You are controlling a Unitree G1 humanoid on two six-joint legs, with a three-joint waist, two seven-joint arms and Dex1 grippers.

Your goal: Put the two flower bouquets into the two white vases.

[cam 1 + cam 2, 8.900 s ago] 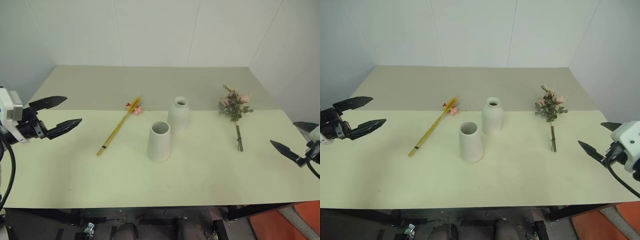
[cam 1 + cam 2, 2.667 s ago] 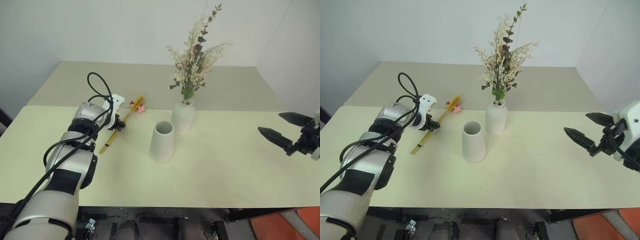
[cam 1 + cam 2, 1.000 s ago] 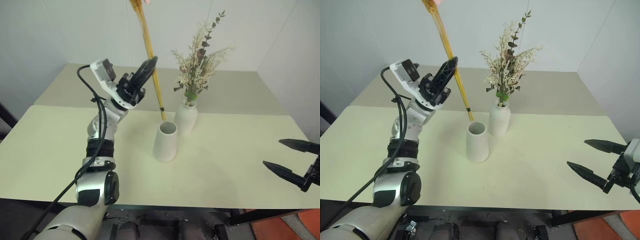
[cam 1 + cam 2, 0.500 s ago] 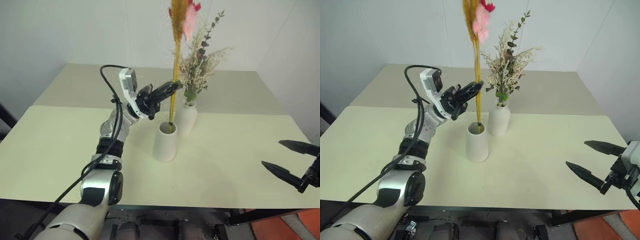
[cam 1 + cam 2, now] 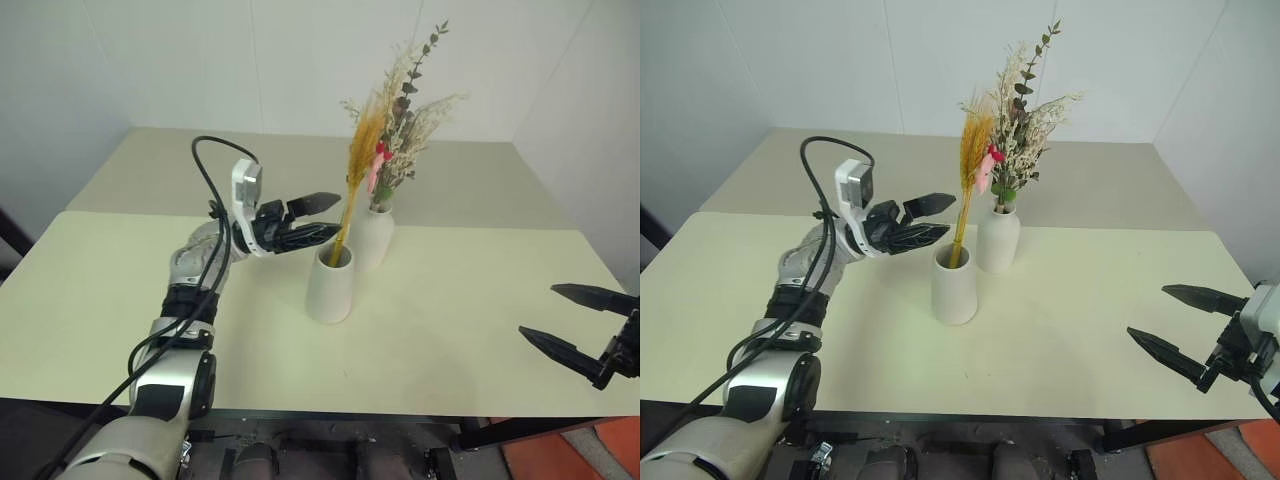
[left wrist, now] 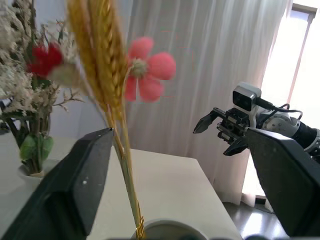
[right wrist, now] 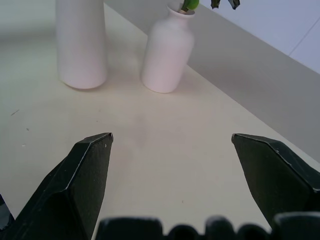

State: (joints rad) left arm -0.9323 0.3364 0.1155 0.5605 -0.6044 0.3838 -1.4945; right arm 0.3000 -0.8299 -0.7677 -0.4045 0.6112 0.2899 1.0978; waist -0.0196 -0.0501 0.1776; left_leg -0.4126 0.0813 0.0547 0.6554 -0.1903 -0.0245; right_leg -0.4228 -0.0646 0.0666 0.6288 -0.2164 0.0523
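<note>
Pale cream table [image 5: 120,300] w/ white walls behind; both vases stand mid-table.

Nearest: right hand [image 5: 1185,330] hovers low over the table's near right edge, well apart from the vases, fingers spread wide, nothing in it. Points roughly level toward the vases.

Mid-table: wide-mouth vase [image 5: 329,284] holds the slim yellow-orange stalk [image 5: 356,170], which leans toward the neighbouring bouquet; stem end sits inside the mouth. Left hand [image 5: 322,217] is just beside that stalk at about mid-stem, fingers parted, no longer clamped on it — stalk stands free btwn/ahead of the two fingers in the left wrist view. Left arm reaches across from the robot's left, forearm about level, hand pointing to the right & tipped slightly up.

Just behind, touching or nearly touching the first vase: narrow-neck vase [image 5: 374,238] w/ the bushy pale bouquet [image 5: 408,115] upright in its neck.

Step, as judged: release of the 2nd bouquet; both bunches look seated, so task prob. near done. Next move calls for backing the left hand straight out to the left w/o brushing the stalk or tipping the vase. Risk: a finger snagging the stem on the way out.
</note>
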